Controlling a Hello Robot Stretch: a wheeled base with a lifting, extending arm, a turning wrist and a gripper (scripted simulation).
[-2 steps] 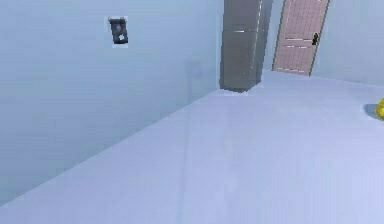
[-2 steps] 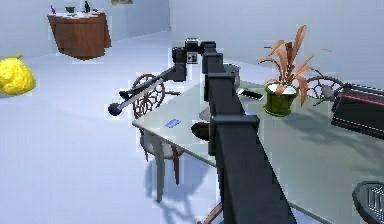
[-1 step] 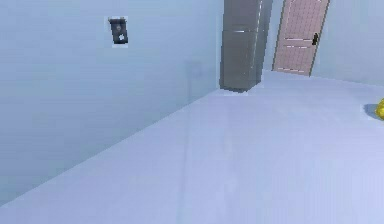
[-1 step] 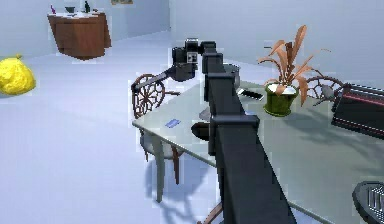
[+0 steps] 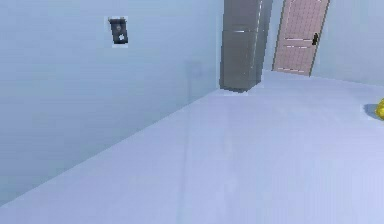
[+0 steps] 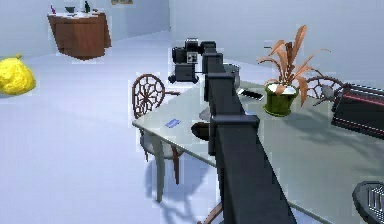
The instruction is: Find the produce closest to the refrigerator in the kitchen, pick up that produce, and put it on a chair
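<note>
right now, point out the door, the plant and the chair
door [image 5: 300, 35], forward view, on its middle panel
plant [image 6: 281, 101], arm side view, on its green pot
chair [image 6: 152, 96], arm side view, on its round back

One refrigerator [image 5: 240, 45], one door [image 5: 300, 35], one wall picture [image 5: 118, 32], one table [image 6: 320, 150], three chairs [image 6: 150, 97], one potted plant [image 6: 285, 85], one wooden cabinet [image 6: 80, 35], one yellow lump [image 6: 15, 75].

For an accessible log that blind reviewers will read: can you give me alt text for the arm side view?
The robot's dark arm extends over a grey table, its hand near the far edge. A wooden round-backed chair stands at the table's left, a potted plant stands on the table, and a yellow lump lies on the floor beyond.
</note>
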